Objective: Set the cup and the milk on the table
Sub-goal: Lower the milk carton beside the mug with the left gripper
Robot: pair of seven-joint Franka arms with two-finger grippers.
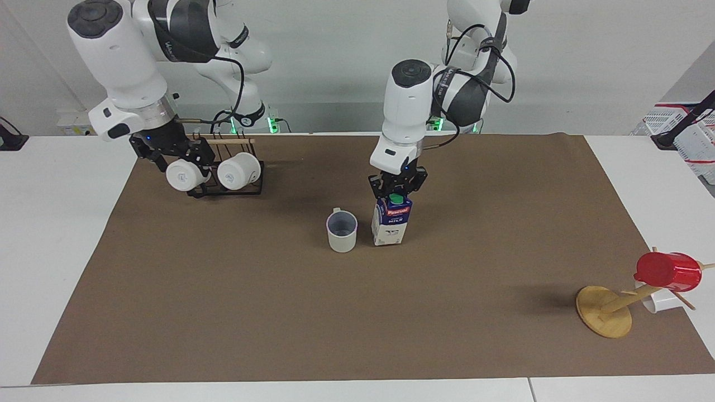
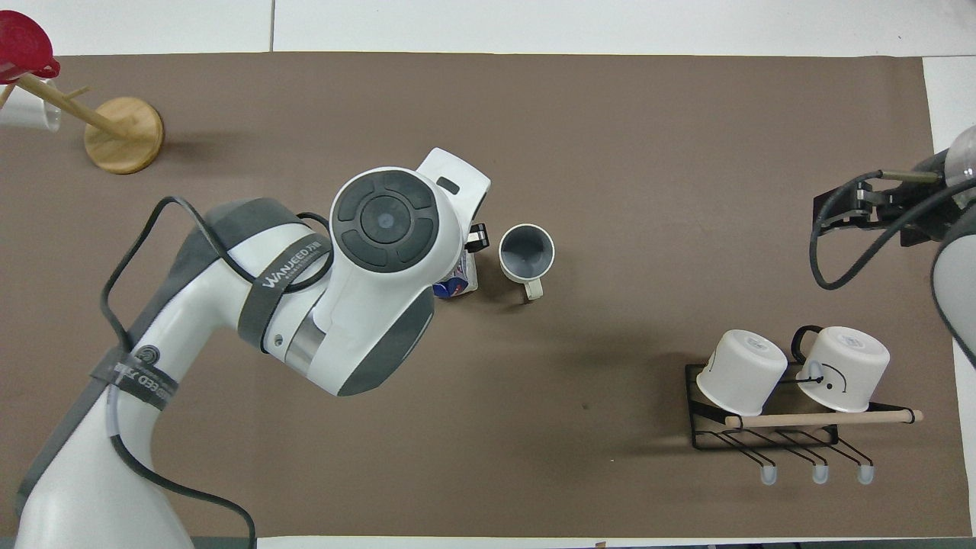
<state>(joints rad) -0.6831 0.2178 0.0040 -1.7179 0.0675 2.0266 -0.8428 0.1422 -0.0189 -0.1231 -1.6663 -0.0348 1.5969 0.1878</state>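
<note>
A: What is shown in the facing view?

B: The small gable-top milk carton (image 1: 390,221), dark blue above and white below with a round green cap, is seen held upright just above the wide white table (image 1: 61,234) with its brown paper-like sheet. It is gripped at its top by the left gripper (image 1: 396,187), whose jaws are pinched on the gable. Just beside the milk, toward the right arm's end of the table, the cream-white straight-sided cup (image 1: 342,230) with a grey-blue inside is seen standing upright on the sheet, touched by nothing.

A: And the right gripper?

B: The right gripper (image 1: 167,152) is held in the air over the sheet's edge beside the black wire rack (image 1: 226,190) bearing two round white mugs (image 1: 183,175). Its jaws are spread. A red cup (image 1: 668,271) is seen hung on a tilted wooden stand (image 1: 604,311) at the left arm's end.

A: And from overhead?

B: The milk (image 2: 456,284) is mostly covered by the left arm. The cup (image 2: 526,252) is seen open side up beside it, handle toward the robots. The right gripper (image 2: 858,204) is seen at the sheet's edge; its jaws are seen spread there too.
</note>
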